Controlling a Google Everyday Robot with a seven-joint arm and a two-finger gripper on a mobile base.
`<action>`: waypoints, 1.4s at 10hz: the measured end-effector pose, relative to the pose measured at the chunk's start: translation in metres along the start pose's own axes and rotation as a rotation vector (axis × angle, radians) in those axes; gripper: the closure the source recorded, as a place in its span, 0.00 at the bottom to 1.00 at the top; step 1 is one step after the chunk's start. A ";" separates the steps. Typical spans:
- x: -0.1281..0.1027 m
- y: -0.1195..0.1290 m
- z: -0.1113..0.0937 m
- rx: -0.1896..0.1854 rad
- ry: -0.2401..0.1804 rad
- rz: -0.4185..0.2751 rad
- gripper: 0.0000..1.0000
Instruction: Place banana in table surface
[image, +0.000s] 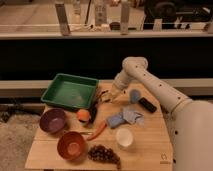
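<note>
Small dull-yellow banana (106, 95): only a short yellow sliver shows, just off the right-hand edge of the green rectangular plastic tray (69, 90), about level with the tray's near corner, over the light tan wooden table surface (147, 145). It sits right at the tip of the dark two-finger gripper (102, 98), whose fingers look narrowed onto it, so I read it as held, not lying free. Whether it touches the wood, cannot tell. Key relation: the banana lies between the fingers, not away from them; its long axis appears to run roughly away from the tray toward the white arm's wrist, though too little shows to be sure. One arm only, coming in from the side opposite the tray. Judgement: the step in hand is the set-down, and it needs bare wood below. Just nearer the camera than the tray's right corner sit a round orange fruit (83, 115) and, nearer still, an orange carrot (98, 130); farther from the tray on the arm's side, a crumpled blue cloth (125, 118). The strip beside the tray is narrow; a drop there could roll the banana against the fruit.
</note>
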 end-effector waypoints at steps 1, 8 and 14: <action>0.000 -0.001 -0.002 0.002 0.001 -0.002 0.99; -0.002 -0.006 -0.023 0.028 0.021 -0.019 0.99; -0.001 -0.007 -0.031 0.021 0.016 -0.016 0.99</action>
